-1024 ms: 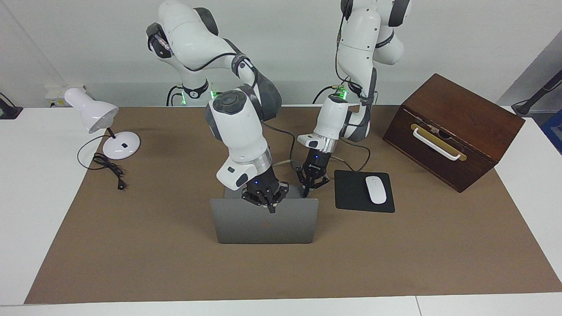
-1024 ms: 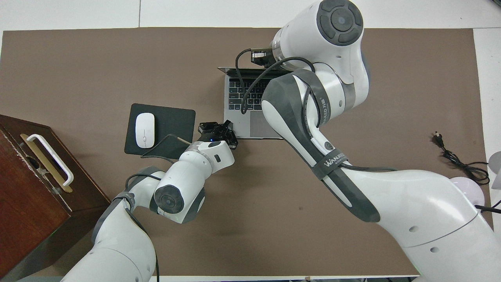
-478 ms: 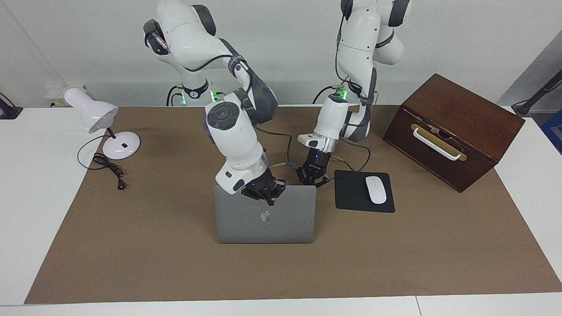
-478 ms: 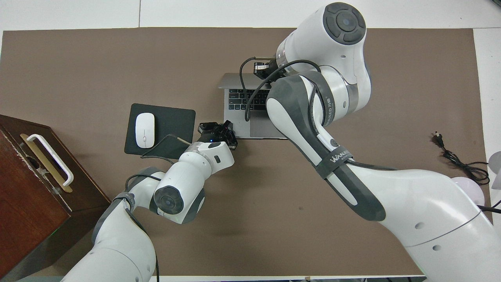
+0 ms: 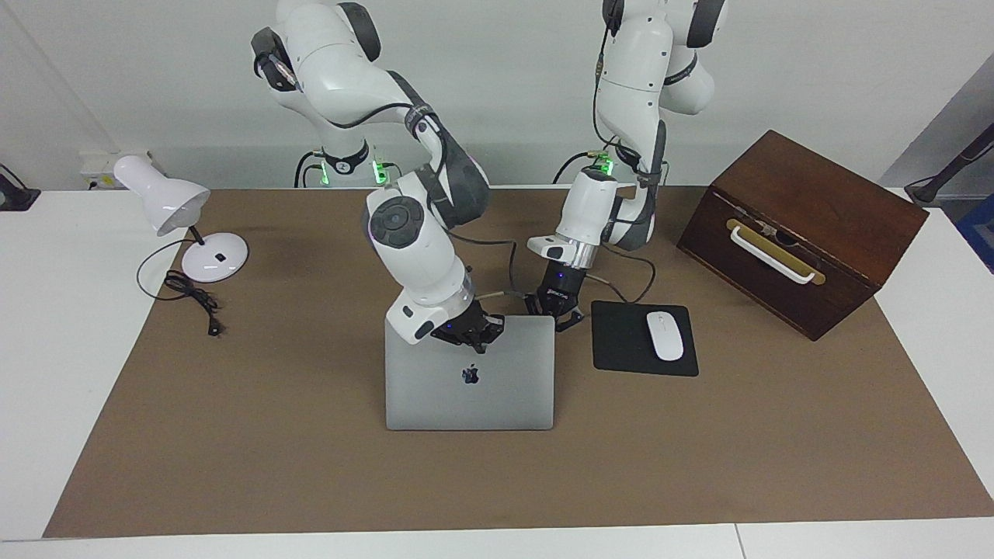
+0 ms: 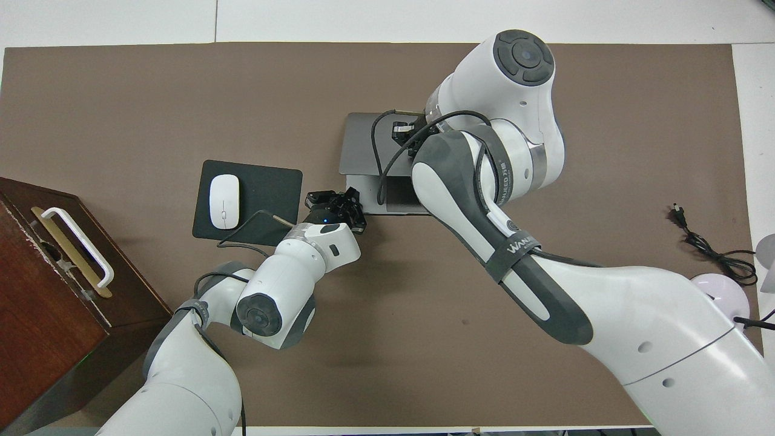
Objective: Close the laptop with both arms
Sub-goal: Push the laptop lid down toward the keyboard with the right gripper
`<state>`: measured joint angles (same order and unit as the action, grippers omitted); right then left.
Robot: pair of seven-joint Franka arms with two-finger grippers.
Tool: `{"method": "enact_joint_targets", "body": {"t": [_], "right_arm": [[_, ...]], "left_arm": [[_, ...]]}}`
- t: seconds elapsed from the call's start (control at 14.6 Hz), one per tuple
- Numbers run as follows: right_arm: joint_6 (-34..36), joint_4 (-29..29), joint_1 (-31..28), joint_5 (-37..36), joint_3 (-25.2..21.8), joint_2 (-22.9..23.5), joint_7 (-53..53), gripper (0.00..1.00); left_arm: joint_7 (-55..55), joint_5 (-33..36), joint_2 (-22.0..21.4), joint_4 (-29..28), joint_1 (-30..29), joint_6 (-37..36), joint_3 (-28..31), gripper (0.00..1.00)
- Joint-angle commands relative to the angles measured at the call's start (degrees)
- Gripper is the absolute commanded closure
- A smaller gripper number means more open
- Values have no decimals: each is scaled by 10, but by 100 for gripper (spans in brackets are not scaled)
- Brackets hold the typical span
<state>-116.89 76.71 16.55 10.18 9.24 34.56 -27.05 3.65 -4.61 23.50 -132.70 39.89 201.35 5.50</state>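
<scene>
Your laptop [image 5: 469,374] lies mid-counter [image 5: 272,435] on the brown mat, lid tilted low over its base, not fully shut, logo upward. Your right tool [image 5: 468,329] rests on the lid's edge nearest the robots; whether it is clenched or released, you cannot tell. Your left tool [image 5: 561,313] sits at the laptop's corner beside the black mousepad [image 5: 621,341]; its state likewise cannot be told.

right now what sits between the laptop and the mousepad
In the facing view, the left claw sits low between the laptop and the mousepad, at the laptop's corner nearest the robots; otherwise bare brown mat.
</scene>
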Motion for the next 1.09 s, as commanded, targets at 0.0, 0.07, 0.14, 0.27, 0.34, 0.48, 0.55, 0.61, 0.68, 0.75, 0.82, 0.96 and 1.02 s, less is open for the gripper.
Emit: {"method": "enact_joint_targets", "body": {"t": [0.0,0.07,0.14,0.27,0.34,0.48,0.55,0.61,0.68,0.75,0.82,0.96,1.02], "right_arm": [[-10,48,-8,16,6,-22,-7,100],[-10,50,-8,16,6,-22,-8,100],[-11,54,-8,16,6,-21,-10,100],[-20,71,-8,16,6,-23,-12,100],[-30,84,-8,16,6,-25,-10,100],[-48,103,-7,16,6,-29,-10,100],[-57,108,-7,16,6,-30,-10,100],[-61,110,-7,16,6,-30,-10,100],[-62,112,-7,16,6,-29,-10,100],[-66,113,-7,16,6,-29,-10,100],[-68,114,-7,16,6,-29,-10,100],[-70,117,-7,16,6,-29,-10,100],[-72,118,-7,16,6,-29,-10,100]], "left_arm": [[7,0,27,-34,8,-9,9,100],[7,0,28,-34,8,-8,9,100],[7,0,27,-34,8,-8,9,100],[7,0,28,-34,8,-9,9,100],[7,0,28,-35,8,-9,9,100],[7,0,28,-35,8,-9,9,100],[7,0,28,-35,9,-9,9,100],[8,0,27,-36,9,-9,9,100],[8,0,27,-36,9,-9,9,100],[7,0,28,-36,9,-9,9,100],[7,0,28,-37,9,-9,9,100],[7,0,27,-37,9,-9,9,100],[7,0,27,-37,9,-8,9,100]]}}
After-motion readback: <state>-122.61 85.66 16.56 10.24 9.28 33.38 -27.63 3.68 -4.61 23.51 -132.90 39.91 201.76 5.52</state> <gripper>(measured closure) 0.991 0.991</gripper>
